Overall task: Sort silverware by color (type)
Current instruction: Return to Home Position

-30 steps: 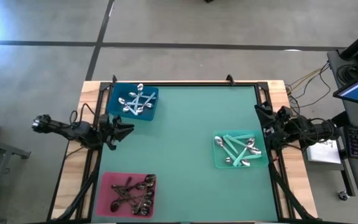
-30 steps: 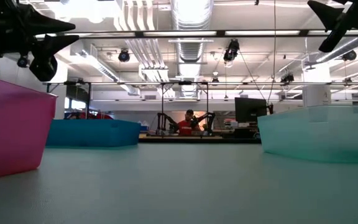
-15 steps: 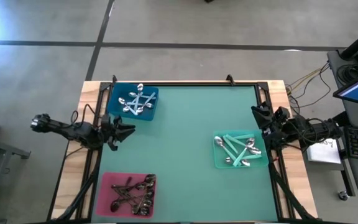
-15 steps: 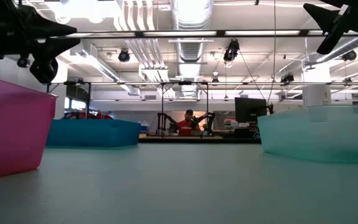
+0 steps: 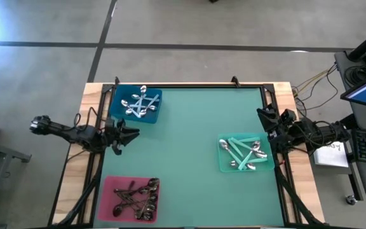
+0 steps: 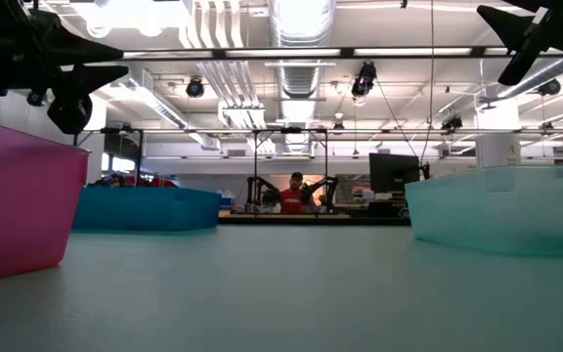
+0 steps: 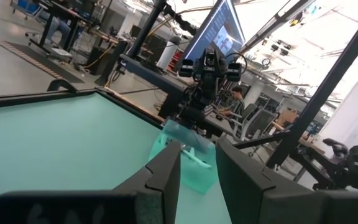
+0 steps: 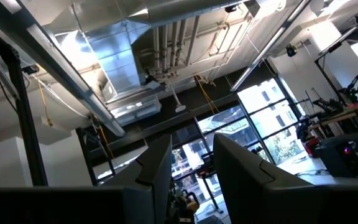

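We found the spoons (image 5: 138, 104) sorted into the blue tray (image 5: 116, 95), pink tray (image 5: 108, 187) and green tray (image 5: 224, 166), with the left gripper (image 5: 131, 133) and right gripper (image 5: 261, 114) (at opposite table (image 5: 196, 146) edges) slightly parted and empty.

The left arm (image 5: 75, 132) lies stretched low and level, with the left tool (image 5: 131, 133) at its front end pointing across toward the other arm. Its two dark fingers (image 7: 165, 177) sit slightly parted and empty. Opposite, the right arm (image 5: 316, 132) is folded back, and the right tool (image 5: 263, 115) is angled upward, its fingers (image 8: 157, 163) likewise slightly parted and empty.
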`<state>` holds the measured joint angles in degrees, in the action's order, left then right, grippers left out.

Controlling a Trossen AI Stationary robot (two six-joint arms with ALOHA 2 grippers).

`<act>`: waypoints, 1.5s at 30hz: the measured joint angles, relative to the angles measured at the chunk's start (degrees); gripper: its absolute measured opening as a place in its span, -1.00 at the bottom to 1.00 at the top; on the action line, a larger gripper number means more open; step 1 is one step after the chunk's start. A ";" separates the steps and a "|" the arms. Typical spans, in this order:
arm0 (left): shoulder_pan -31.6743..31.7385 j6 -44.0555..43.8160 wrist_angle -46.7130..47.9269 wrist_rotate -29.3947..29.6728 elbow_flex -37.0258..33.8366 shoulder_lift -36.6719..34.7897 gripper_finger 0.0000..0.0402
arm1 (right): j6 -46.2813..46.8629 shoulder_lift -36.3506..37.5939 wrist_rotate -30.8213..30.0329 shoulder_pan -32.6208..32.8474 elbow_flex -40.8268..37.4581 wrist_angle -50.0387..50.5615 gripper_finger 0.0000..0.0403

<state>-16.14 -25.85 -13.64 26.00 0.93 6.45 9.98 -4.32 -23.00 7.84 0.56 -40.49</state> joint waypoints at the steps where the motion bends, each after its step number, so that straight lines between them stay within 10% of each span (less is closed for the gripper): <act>1: 0.00 0.00 0.01 -0.01 0.00 0.16 -0.57 | 0.02 0.00 0.00 0.00 0.00 0.00 -0.46; 45: 0.00 0.00 0.01 -0.02 0.00 6.46 -0.57 | 0.00 -0.02 0.00 0.00 -0.02 -0.01 -0.46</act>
<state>-16.14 -25.85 -13.63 25.98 0.93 12.92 9.98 -4.34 -23.00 7.84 0.54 -40.50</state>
